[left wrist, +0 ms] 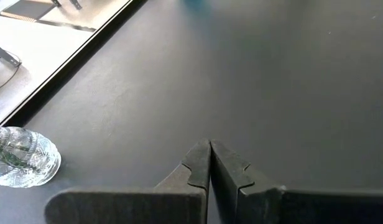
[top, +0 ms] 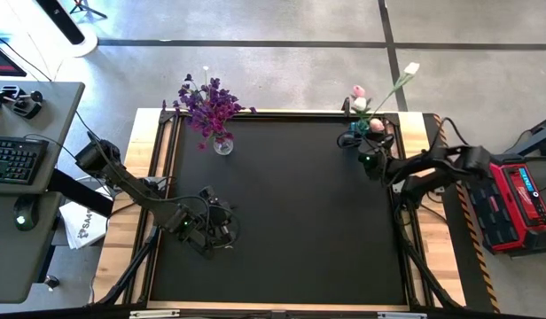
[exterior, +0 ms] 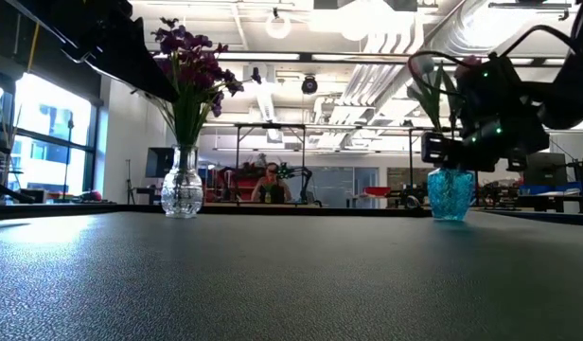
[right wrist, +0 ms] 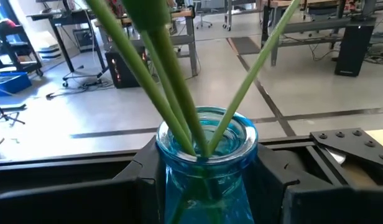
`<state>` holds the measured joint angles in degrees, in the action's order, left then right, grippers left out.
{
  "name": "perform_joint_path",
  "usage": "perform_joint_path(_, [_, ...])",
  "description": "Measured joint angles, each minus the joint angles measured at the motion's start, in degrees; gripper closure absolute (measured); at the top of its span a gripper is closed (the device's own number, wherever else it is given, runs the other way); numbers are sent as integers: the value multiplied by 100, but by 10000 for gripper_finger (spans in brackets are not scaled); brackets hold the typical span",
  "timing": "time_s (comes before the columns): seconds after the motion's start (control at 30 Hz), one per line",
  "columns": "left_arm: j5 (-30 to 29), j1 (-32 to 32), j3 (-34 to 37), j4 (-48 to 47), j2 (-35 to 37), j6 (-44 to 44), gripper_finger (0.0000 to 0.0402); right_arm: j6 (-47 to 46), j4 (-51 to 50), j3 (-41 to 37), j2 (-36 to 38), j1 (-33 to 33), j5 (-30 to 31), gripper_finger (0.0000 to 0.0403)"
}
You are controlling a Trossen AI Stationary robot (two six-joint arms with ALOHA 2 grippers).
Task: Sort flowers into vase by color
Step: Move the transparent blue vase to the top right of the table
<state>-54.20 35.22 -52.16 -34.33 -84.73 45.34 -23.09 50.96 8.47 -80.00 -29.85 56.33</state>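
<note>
Several purple sprays point(top: 209, 105) stand by their stems in a clear glass vase point(top: 222, 144) at the far left of the mat, also seen in the low view point(exterior: 182, 189). Pink and white tulips point(top: 362, 99) stand in a blue glass vase point(right wrist: 207, 155) at the far right, their green stems point(right wrist: 173, 93) leaning on its rim. My right gripper point(right wrist: 207, 186) is open just near of the blue vase, one finger on each side of its neck. My left gripper point(left wrist: 210, 152) is shut over the bare mat at the near left.
The black mat point(top: 291, 204) lies open between the two vases. A raised frame point(top: 282, 113) runs along its far edge behind both vases. A desk with a keyboard point(top: 11, 159) stands left of the table, and a red box point(top: 517, 190) right of it.
</note>
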Motion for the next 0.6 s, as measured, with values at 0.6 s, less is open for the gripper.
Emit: perform_joint_path(0.6, [3,0,0,42,0,7,402,802,442,-17,-242,328,-356,176])
